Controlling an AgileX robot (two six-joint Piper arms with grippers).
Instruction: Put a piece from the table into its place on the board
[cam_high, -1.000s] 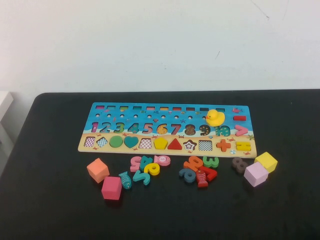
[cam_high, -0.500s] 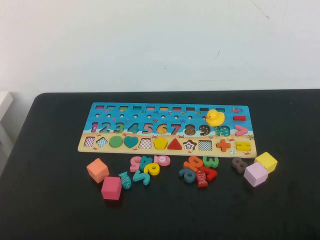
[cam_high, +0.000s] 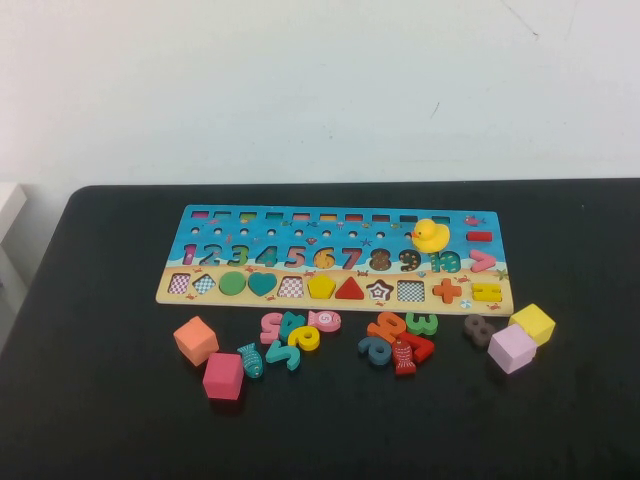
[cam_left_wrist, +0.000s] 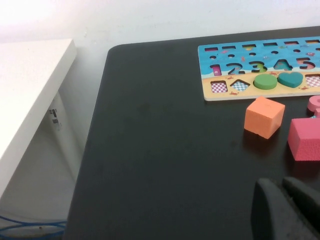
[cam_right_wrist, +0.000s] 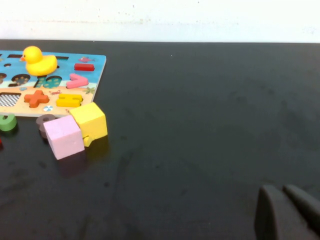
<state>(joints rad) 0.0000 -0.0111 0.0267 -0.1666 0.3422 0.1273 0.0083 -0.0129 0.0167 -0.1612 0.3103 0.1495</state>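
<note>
The black table (cam_high: 100, 400) carries the puzzle board (cam_high: 335, 260) toward its far edge, long axis running left to right. In its slots sit a green circle (cam_high: 232, 283), teal heart (cam_high: 262, 284), yellow pentagon (cam_high: 321, 287) and red triangle (cam_high: 349, 289); a yellow duck (cam_high: 430, 235) stands on top. Loose pieces lie along the board's near side: an orange cube (cam_high: 195, 340), pink cube (cam_high: 223, 376), lilac cube (cam_high: 511, 348), yellow cube (cam_high: 532, 323) and number pieces (cam_high: 295, 335). The left gripper (cam_left_wrist: 285, 210) hovers well above the table near the left edge, the right gripper (cam_right_wrist: 287, 212) near the right edge; both look closed and empty.
</note>
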